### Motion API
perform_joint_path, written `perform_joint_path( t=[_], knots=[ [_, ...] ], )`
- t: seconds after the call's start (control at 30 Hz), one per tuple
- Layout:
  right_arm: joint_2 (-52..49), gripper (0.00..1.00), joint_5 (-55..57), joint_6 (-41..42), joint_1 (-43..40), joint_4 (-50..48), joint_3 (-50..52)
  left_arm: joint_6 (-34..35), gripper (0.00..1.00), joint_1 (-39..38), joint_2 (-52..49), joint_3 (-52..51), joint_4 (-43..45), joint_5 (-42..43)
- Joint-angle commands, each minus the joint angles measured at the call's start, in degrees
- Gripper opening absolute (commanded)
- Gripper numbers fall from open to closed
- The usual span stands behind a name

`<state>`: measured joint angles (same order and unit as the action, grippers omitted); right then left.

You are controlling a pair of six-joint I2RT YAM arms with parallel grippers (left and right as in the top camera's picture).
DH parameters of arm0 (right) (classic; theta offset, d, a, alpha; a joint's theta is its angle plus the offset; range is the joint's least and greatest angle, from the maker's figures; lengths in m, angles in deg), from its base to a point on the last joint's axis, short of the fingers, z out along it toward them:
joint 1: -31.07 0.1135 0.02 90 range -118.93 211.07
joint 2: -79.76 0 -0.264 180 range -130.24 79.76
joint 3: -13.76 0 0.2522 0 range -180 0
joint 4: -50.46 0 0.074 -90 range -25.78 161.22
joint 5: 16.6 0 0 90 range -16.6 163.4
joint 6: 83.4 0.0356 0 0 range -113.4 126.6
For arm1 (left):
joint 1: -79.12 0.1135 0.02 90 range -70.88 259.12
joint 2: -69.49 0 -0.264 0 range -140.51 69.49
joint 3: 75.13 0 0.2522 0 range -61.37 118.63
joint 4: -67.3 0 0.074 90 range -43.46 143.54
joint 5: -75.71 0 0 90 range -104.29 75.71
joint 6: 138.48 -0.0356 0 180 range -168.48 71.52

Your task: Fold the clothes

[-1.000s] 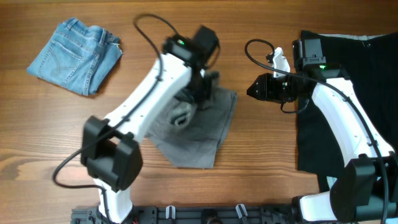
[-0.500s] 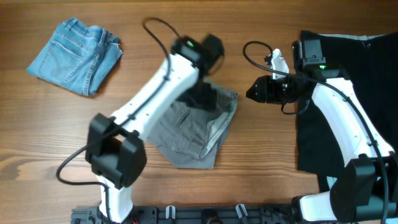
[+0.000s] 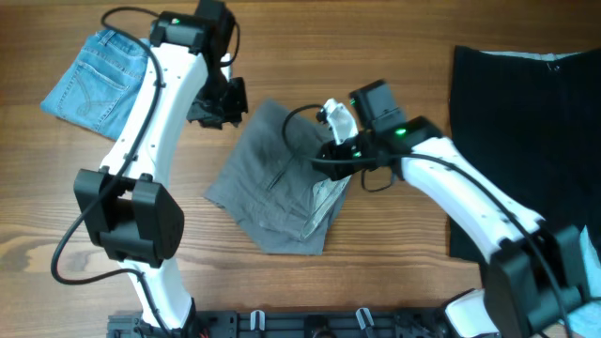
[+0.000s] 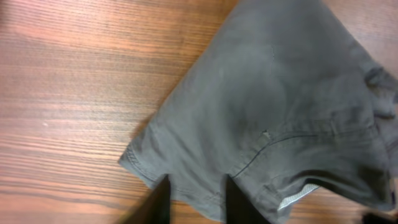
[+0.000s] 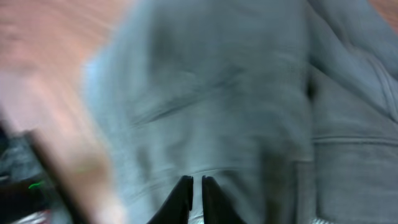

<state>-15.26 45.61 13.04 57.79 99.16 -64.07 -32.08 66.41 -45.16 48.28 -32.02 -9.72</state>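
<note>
The plain grey woven-cotton shorts (image 3: 277, 183) lie loosely bunched on the brown wooden table (image 3: 394, 282), near its middle. They make a rough diamond with one corner pointing towards the far edge. A strip of pale speckled waistband lining (image 3: 329, 199) shows along their lower right edge, and the left wrist view catches a sliver of it too (image 4: 292, 200). Seams and a slit pocket cross the cloth (image 4: 280, 93), which is creased rather than flat.

The right gripper (image 3: 327, 150) is over the shorts' upper right part, where the fabric is rumpled. In the blurred right wrist view its fingers (image 5: 182, 198) stand nearly together with only a thin slit between them, above grey cloth (image 5: 236, 93). No fabric is pinched there.

The left gripper (image 3: 218, 105) is just beyond the shorts' upper left edge, over bare wood. Its fingers (image 4: 239, 205) are spread apart with nothing between them — only cloth and table show past the gap.

Well to the left of the grey shorts, beyond the left arm, lies a smaller pair of folded blue denim shorts (image 3: 113, 80). Well to their right, a large black garment (image 3: 526, 141) is spread flat along the table's side.
</note>
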Motion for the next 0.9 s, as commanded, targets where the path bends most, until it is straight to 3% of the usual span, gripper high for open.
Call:
perform_joint_path(
  t=[0.0, 0.07, 0.17, 0.3, 0.37, 0.53, 0.57, 0.63, 0.77, 0.87],
  knots=[
    [-8.20, 0.04, 15.34, 7.89, -1.42, -1.79, 2.45, -4.46, 0.57, 0.61, 0.42, -4.20, 1.01, 5.95],
    [-11.85, 0.04, 14.84, 9.22, -3.43, -2.73, 2.45, -4.44, 0.70, 0.46, 0.42, -6.93, 2.05, 5.92],
    [-16.74, 0.04, 12.79, 9.44, -6.25, -2.36, 2.45, -4.37, 0.71, 0.46, 0.42, -11.82, 4.46, 6.40],
    [-19.96, 0.04, 12.28, 8.87, -8.57, 1.36, 2.49, -4.26, 0.47, 0.46, 0.42, -20.79, 10.16, 11.34],
    [-19.63, 0.04, 12.31, 7.78, -8.66, 1.81, 2.47, -4.33, 0.43, 0.46, 0.42, -24.57, 13.38, 12.76],
    [-18.97, 0.04, 12.28, 7.82, -8.66, 2.01, 2.47, -4.31, 0.42, 0.37, 0.42, -36.74, 25.86, 9.51],
    [-18.95, 0.04, 12.31, 7.98, -8.66, 2.16, 2.47, -3.96, 0.42, 0.50, 0.42, -38.88, 28.50, 7.96],
    [-18.97, 0.04, 12.28, 7.98, -8.66, 2.25, 2.47, -3.98, 0.55, 1.07, 0.42, -42.75, 33.46, 4.83],
    [-18.97, 0.04, 12.28, 7.96, -8.66, 2.34, 2.47, -4.00, 0.56, 2.43, 0.57, -43.08, 34.25, 5.70],
    [-18.97, 0.05, 12.28, 7.89, -8.66, 3.08, 2.40, -4.07, 0.59, 2.86, 1.29, -40.28, 29.97, 7.39]
  ],
)
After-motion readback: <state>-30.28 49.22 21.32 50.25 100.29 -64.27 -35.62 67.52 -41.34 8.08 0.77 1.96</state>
